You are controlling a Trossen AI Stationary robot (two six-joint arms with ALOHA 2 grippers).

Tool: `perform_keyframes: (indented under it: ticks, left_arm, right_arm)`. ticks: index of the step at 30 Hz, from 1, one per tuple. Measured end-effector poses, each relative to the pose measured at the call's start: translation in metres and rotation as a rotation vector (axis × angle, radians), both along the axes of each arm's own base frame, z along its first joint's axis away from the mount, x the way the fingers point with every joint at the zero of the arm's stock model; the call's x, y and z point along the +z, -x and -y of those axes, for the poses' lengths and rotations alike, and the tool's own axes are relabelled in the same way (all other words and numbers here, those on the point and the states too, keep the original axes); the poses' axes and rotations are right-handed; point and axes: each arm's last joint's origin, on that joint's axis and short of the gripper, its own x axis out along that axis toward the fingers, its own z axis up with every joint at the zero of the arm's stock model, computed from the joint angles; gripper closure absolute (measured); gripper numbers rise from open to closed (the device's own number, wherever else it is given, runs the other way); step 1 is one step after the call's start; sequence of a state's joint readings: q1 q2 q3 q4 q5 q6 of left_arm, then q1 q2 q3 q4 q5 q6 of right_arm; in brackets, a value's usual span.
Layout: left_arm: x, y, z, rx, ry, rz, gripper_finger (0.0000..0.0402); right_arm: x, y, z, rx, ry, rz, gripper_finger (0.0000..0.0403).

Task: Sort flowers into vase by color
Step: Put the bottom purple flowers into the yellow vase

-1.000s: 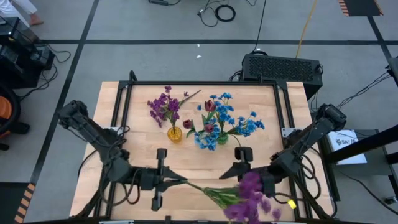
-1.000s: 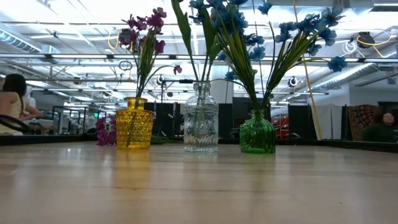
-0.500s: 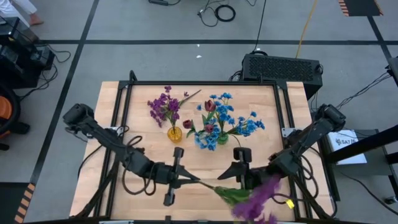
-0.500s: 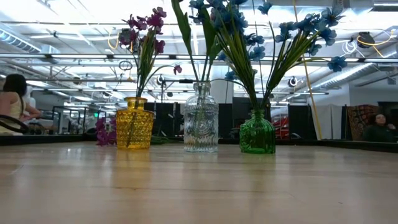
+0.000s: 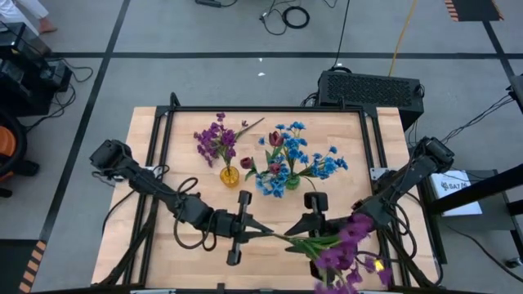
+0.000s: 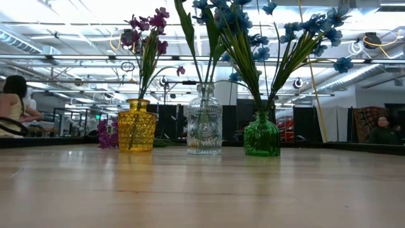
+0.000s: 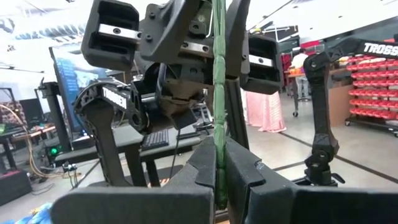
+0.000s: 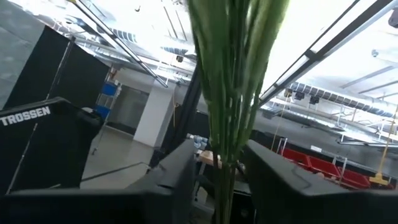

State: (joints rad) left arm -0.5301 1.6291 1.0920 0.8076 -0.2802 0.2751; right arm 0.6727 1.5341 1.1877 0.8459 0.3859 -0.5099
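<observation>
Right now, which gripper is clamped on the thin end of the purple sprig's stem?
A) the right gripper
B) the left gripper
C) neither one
B: the left gripper is shut on the stem of the purple sprig, with its fingers pressed on both sides.

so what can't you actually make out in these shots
- Purple sprig, high view: its lower blossoms are cut off by the frame's bottom edge.
- Right gripper, right wrist view: the leaves hide whether it grips the stem.
- Low view: neither arm shows.
- Flower behind the yellow vase, low view: mostly hidden.
</observation>
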Motion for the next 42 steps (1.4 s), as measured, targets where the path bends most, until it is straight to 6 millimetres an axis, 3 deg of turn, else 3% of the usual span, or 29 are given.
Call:
perform_keyframes:
  ticks: [7,12,19,23,26,32,42]
  left_arm:
    - [-0.001,-0.001,-0.002,0.004,0.002,-0.01,0.038]
    - [-0.006,-0.002,0.0,0.014,-0.018,-0.071,0.035]
    - [0.004,0.013,-0.004,0.112,0.031,-0.197,0.0199]
    - [0.021,0.037,0.001,0.146,0.061,-0.203,0.0118]
    - [0.037,0.055,0.006,0.134,0.106,-0.165,0.0082]
    - [0.047,0.068,0.018,0.151,0.097,-0.078,0.0061]
    - [0.048,0.067,0.016,0.268,0.062,-0.055,0.0061]
  right_arm:
    - [-0.001,0.0,0.0,-0.001,0.004,-0.005,0.0389]
    - [-0.001,-0.001,0.0,-0.01,-0.015,-0.018,0.0396]
    - [-0.001,0.001,0.0,-0.109,-0.055,-0.063,0.04]
    - [0.009,0.001,-0.005,-0.172,-0.078,-0.17,0.0401]
    - [0.017,-0.003,-0.007,-0.152,-0.096,-0.293,0.0402]
    - [0.011,-0.025,-0.006,-0.182,-0.115,-0.432,0.0402]
    - [-0.006,-0.067,0.001,-0.249,-0.106,-0.493,0.0403]
